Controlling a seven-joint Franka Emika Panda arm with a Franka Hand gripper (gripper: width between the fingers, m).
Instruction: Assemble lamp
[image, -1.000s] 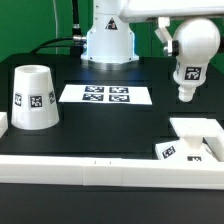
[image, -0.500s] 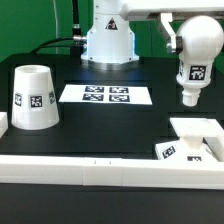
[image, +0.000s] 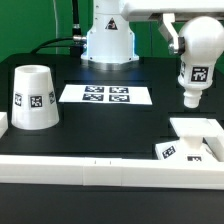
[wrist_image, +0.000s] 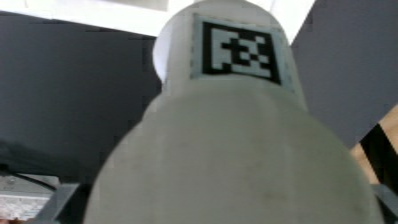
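Note:
The bulb (image: 196, 62) hangs in the air at the exterior view's right, round end up, narrow end down, tag facing the camera. My gripper (image: 180, 36) is shut on its upper part; the fingers are mostly hidden. In the wrist view the bulb (wrist_image: 231, 140) fills the frame and its tag (wrist_image: 240, 50) shows; parts of both fingers are visible at the bottom edges. The square base (image: 197, 129) lies on the table right below the bulb, with a clear gap between them. The tapered shade (image: 32, 97) stands wide end down at the exterior view's left.
The marker board (image: 105, 95) lies flat at the back middle, in front of the robot's white pedestal (image: 108, 42). A white rail (image: 90, 166) runs along the table's front edge. The table top is black.
The gripper with the bulb has shifted a little toward the exterior view's right, over the base. Shade and base have not moved.

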